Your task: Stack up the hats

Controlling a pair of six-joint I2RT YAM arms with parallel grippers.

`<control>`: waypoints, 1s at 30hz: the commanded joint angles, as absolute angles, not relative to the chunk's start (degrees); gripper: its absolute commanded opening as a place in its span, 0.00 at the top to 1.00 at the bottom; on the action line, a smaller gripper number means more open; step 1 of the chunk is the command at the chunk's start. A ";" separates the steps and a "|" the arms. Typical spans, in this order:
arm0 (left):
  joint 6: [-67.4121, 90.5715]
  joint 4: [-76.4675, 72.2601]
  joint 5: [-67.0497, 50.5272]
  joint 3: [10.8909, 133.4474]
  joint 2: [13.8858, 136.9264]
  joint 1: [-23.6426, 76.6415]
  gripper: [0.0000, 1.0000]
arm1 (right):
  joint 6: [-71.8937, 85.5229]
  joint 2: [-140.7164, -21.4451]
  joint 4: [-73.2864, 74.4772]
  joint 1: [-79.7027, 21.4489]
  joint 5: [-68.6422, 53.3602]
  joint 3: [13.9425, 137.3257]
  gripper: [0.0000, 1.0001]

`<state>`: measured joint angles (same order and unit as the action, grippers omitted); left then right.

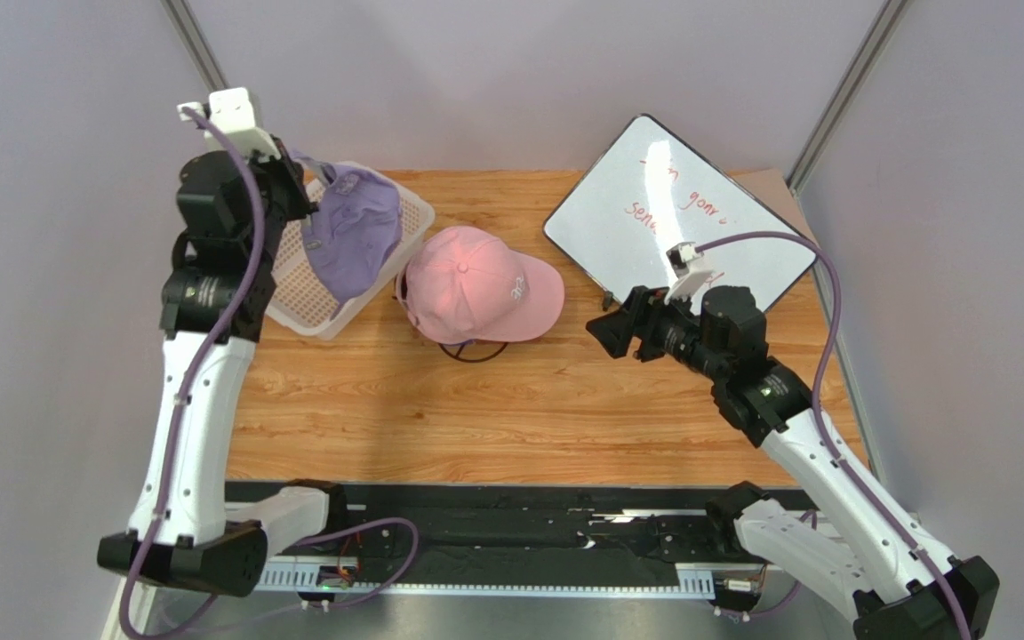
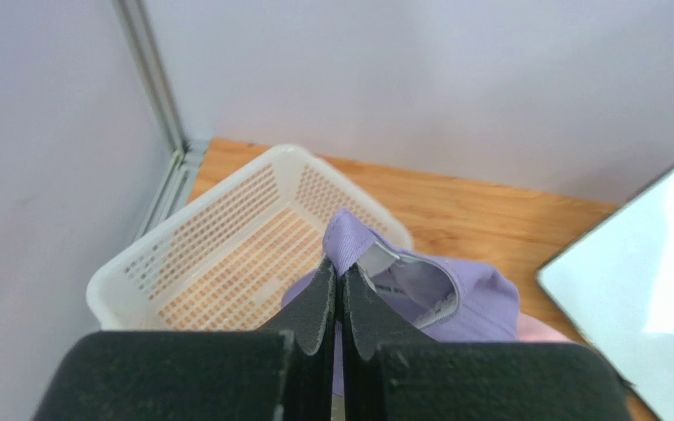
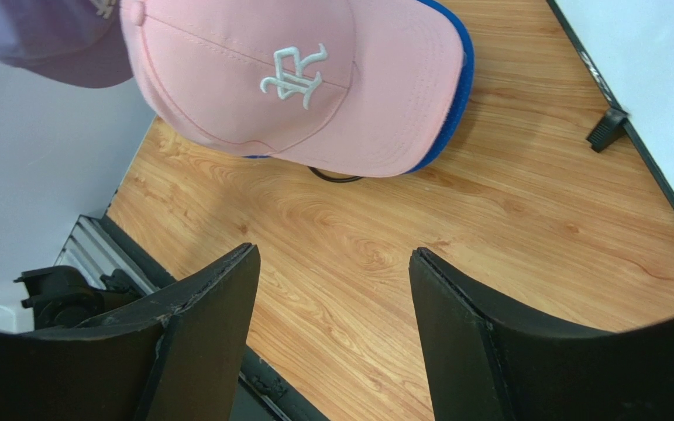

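Note:
My left gripper [image 1: 307,175] [image 2: 340,268] is shut on the back edge of the lavender hat [image 1: 352,231] [image 2: 477,298], which hangs over the white mesh basket [image 1: 293,287] [image 2: 226,246]. At mid-table the light pink hat [image 1: 484,283] [image 3: 314,79] sits on top of a pile, and a royal blue brim [image 3: 456,96] peeks out beneath it. A bit of black wire stand [image 1: 475,352] [image 3: 336,176] shows under the pile. My right gripper [image 1: 600,334] [image 3: 332,263] hovers open above bare wood to the right of the pile, holding nothing. The lavender hat [image 3: 42,35] also shows in the right wrist view's corner.
A whiteboard [image 1: 678,214] [image 3: 648,88] [image 2: 648,281] with red writing lies at the back right, close behind my right arm. Grey walls enclose the table on the left, back and right. The basket sits in the back left corner.

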<state>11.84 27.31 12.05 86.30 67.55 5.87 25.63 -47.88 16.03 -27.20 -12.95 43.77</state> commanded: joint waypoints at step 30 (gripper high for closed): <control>32.87 20.74 -23.03 114.52 74.26 38.58 1.00 | 26.72 -45.36 -23.46 -28.39 -39.91 33.06 0.24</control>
<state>31.46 25.54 -24.18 110.26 73.65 35.35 28.86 -47.86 -15.38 -28.12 -40.51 34.63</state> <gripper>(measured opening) 0.006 0.729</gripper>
